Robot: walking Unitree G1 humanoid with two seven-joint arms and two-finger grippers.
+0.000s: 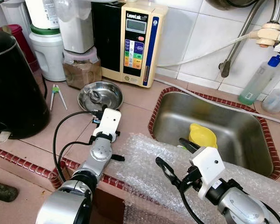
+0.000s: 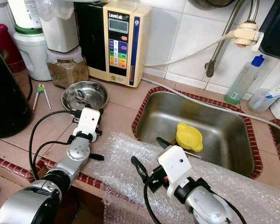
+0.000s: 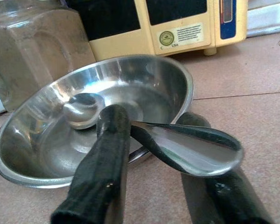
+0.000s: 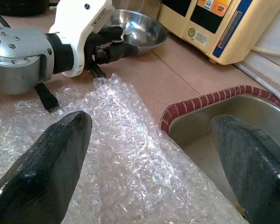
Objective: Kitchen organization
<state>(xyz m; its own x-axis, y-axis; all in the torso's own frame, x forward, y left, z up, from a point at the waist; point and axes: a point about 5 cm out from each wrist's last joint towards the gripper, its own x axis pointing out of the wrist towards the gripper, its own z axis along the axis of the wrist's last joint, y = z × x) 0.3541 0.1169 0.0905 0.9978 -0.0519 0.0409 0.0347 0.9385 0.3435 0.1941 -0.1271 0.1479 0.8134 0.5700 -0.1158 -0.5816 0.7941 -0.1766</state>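
While the left gripper (image 3: 149, 154) pinches a spoon (image 3: 186, 149) just beside the bowl (image 1: 100, 95), probably to drop it inside, the right gripper (image 4: 149, 154) waits spread near the sink, over bubble wrap (image 1: 149, 168).

Bare counter (image 1: 135, 100) between steel bowl (image 1: 111, 95) and sink (image 1: 252, 149)
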